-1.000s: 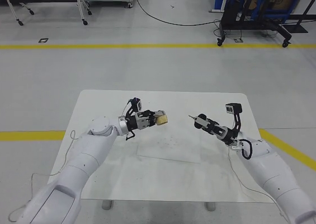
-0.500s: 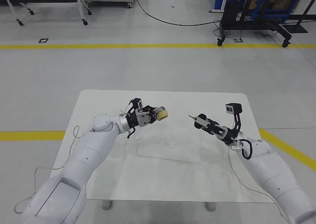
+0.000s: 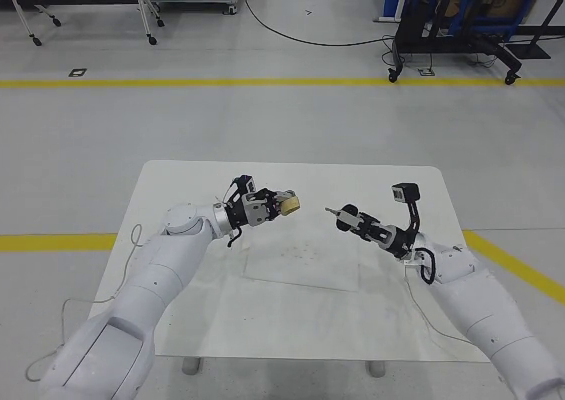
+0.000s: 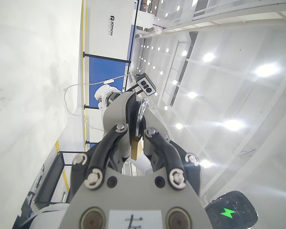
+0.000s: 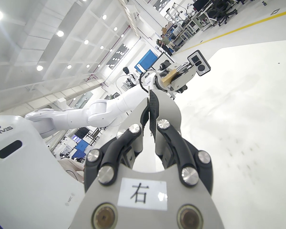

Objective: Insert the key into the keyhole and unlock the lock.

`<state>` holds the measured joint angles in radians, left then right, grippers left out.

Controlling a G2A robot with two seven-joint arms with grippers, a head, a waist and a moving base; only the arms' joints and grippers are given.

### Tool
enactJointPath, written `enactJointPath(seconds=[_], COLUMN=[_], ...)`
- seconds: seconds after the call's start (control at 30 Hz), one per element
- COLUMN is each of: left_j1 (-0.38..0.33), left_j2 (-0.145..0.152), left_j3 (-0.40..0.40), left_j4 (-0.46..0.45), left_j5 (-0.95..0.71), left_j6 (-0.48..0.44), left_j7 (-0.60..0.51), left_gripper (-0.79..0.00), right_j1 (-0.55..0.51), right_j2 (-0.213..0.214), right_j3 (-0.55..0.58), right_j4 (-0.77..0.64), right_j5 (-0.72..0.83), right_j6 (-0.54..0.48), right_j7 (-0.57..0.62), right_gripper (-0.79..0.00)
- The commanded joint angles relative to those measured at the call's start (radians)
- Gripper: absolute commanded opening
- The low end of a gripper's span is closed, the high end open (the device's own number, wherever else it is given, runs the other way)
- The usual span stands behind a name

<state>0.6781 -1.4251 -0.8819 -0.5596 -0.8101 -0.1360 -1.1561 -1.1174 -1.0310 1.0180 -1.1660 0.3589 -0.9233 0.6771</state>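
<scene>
A brass padlock (image 3: 288, 204) is held above the white table (image 3: 392, 185) by my left gripper (image 3: 276, 205), which is shut on it. In the left wrist view the lock's brass body (image 4: 134, 148) sits between the fingers and its silver shackle (image 4: 143, 107) sticks out past the tips. My right gripper (image 3: 348, 218) is shut on the key, whose thin tip (image 3: 330, 211) points at the padlock across a short gap. In the right wrist view the closed pads (image 5: 153, 106) hide the key, with the padlock (image 5: 168, 77) straight ahead.
A thin clear sheet (image 3: 302, 265) lies flat on the middle of the table, below both grippers. The right arm's wrist camera (image 3: 404, 193) stands up beside its gripper. Only the far table edge is fairly near.
My right gripper has moved left with the key, closing the gap to the padlock. A second ago the left gripper shifted slightly up and back; since then it has held still.
</scene>
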Motion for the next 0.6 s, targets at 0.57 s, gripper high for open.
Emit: enactJointPath(seconds=[0.57], left_j1=[0.046], left_j2=[0.004], left_j3=[-0.033], left_j4=[-0.082], left_j5=[0.012], left_j6=[-0.034], left_j7=[0.220], left_gripper=[-0.785], right_j1=[-0.086], right_j2=[-0.001], right_j3=[0.015], right_j4=[-0.148], right_j5=[0.012], right_j6=[0.088], right_j7=[-0.061], right_gripper=[-0.785])
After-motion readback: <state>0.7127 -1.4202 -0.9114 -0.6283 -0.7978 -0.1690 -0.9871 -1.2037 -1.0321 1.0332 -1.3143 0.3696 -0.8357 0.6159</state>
